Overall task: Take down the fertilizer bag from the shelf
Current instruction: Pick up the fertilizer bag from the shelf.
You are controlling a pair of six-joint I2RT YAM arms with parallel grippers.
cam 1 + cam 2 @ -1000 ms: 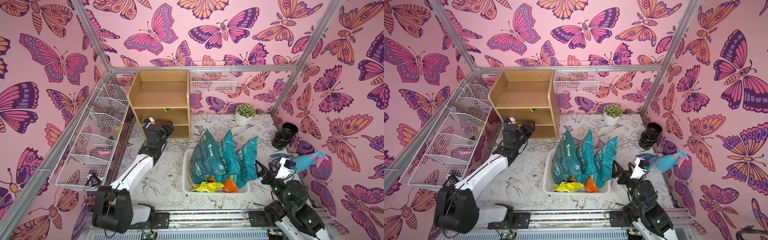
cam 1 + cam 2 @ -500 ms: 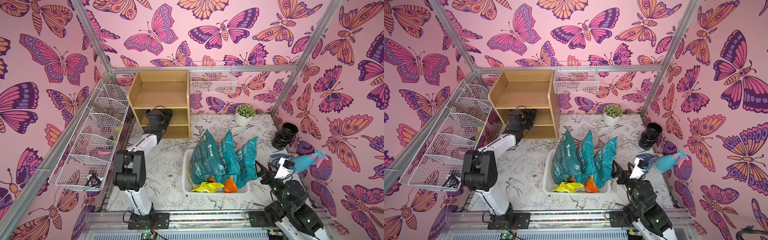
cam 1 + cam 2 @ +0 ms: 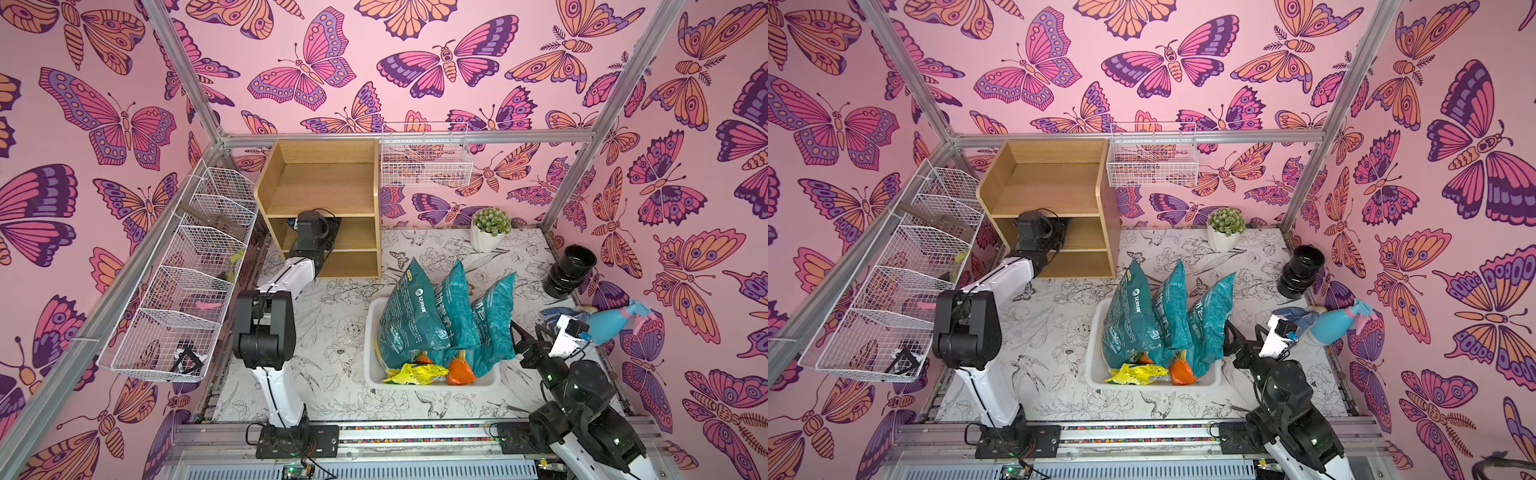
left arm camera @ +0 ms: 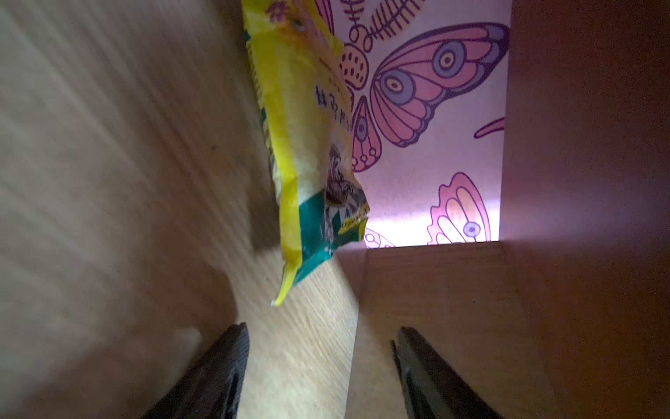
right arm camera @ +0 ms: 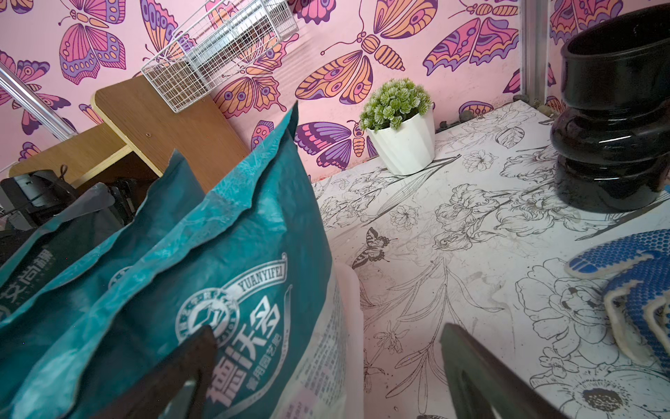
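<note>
Fertilizer bag [image 4: 308,127], yellow and green, is inside the shelf [image 3: 320,187], just ahead of my left gripper [image 4: 321,366] and not between its jaws. Those jaws stand moderately apart, and I see only bare wood between them. The bag rests against one wooden board, with butterfly wallpaper [image 4: 427,90] showing behind it. In both top views my left arm is stretched into the middle tier of the shelf, which stands at eleven o'clock on the table [image 3: 332,332]; the arm hides the bag there. My right gripper [image 3: 524,327] sits at four o'clock, jaws spread wide and empty. It is just beside the teal bags [image 3: 432,320] standing in the white tub [image 3: 372,345] at five o'clock.
</note>
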